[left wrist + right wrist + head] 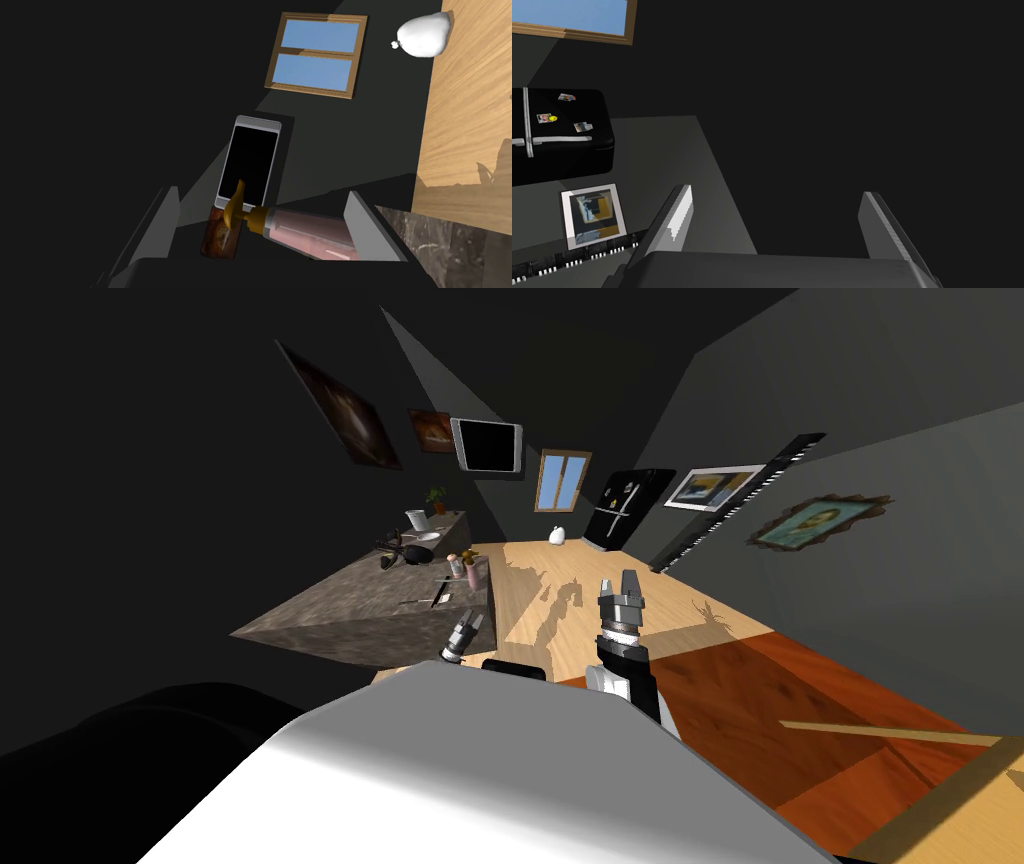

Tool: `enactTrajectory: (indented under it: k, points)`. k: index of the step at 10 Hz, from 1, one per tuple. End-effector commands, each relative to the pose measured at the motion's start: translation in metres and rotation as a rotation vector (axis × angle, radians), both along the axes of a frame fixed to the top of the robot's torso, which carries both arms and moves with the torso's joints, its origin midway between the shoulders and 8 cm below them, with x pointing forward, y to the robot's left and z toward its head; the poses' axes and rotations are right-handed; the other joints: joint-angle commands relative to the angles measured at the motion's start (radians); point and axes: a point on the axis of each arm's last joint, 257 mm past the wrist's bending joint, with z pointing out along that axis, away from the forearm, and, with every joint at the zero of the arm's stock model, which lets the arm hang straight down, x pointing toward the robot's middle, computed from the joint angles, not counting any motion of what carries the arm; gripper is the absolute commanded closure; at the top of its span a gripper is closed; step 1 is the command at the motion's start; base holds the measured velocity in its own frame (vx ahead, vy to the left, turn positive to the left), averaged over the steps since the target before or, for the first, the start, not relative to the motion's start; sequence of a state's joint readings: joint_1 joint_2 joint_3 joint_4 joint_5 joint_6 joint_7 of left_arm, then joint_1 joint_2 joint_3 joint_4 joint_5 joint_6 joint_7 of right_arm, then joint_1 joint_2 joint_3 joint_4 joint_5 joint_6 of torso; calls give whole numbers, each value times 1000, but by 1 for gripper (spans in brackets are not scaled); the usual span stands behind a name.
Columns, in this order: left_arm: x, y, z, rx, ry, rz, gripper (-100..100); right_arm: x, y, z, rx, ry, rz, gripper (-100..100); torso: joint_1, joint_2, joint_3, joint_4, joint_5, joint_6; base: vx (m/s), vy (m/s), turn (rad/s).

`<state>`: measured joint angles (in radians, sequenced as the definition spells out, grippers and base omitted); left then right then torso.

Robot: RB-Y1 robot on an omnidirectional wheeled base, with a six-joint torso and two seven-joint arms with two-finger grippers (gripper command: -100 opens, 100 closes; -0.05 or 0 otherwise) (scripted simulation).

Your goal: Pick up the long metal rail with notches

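Your left hand [469, 617] sits just left of the frame's centre in the head view, close to the near corner of the dark stone-patterned surface [340, 613]. Its two fingers stand wide apart and hold nothing. In the left wrist view, a pink pump bottle [310, 235] with a golden top shows between the fingers. In the head view that bottle stands further back on the surface, apart from the hand. The rail [441, 589] lies flat on the surface as a thin, pale grey bar, just up and left of the left hand and beside the bottle. It is too small here to make out its notches. Your right hand [620, 583] is raised over the wooden floor [560, 573] right of centre, and its fingers are also spread and empty.
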<state>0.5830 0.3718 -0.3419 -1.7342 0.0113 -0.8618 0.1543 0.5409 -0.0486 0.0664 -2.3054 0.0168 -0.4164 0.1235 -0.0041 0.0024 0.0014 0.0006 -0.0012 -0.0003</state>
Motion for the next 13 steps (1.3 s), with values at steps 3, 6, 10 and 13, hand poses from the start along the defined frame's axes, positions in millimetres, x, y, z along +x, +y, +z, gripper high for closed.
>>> enactTrajectory:
  k: [3, 6, 10, 13]
  points:
    - [-40, -21, -55, 2, 135, -126, -100, 0, 0, 0, 0, 0, 0, 0, -1, 0, 0, 0, 0, 0, -29, -99, -123]
    - [-44, -16, -73, 16, 175, -119, -100, 0, 0, 0, 0, 0, 0, 0, 1, 0, 0, 0, 0, 0, -10, -49, -9]
    - [-102, -22, -133, 34, 341, -229, -100, 0, 0, 0, 0, 0, 0, 0, -2, 1, 0, 0, 0, 0, -15, -87, -114]
    - [-163, -22, -170, 43, 481, -340, -100, 0, 0, 0, 0, 0, 0, 0, 1, -1, 0, 0, 0, 0, 3, -81, -132]
